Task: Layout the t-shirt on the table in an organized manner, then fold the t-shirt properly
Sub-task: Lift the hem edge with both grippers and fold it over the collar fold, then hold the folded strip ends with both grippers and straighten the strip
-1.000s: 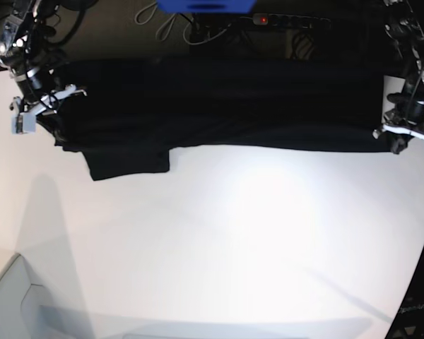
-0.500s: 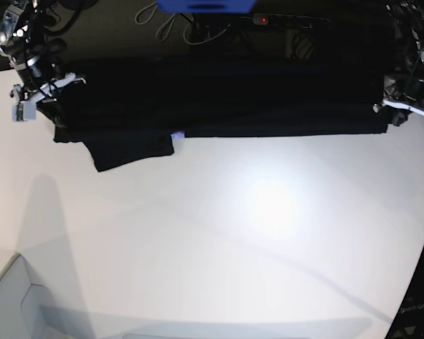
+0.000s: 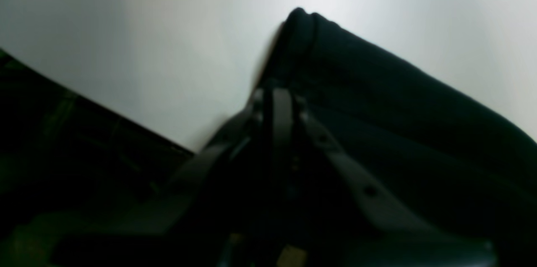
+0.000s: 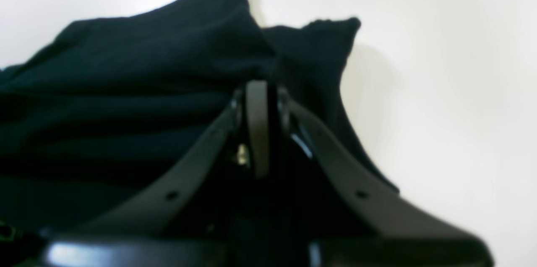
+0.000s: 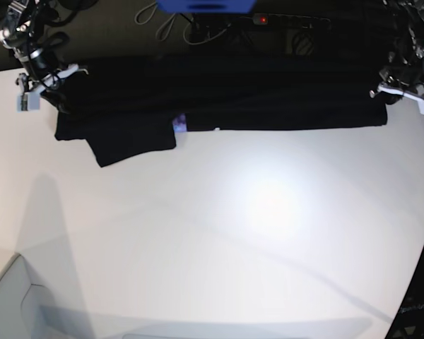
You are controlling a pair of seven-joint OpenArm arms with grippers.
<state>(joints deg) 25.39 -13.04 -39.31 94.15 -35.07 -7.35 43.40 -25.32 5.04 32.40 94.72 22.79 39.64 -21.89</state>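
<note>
Nearest lies the bare white table (image 5: 268,233). Beyond it, the black t-shirt (image 5: 233,99) stretches in a long band along the far edge, a sleeve hanging toward the near side. The right gripper (image 4: 262,90) pinches one end, the left gripper (image 3: 279,95) pinches the other.

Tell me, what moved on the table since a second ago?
Both grippers, the left gripper and the right gripper, stayed shut on the t-shirt and pulled it toward the table's far edge. Its near hem slid back, and a bit of purple print now shows beside the sleeve. The shirt stayed stretched between the two arms.
</note>
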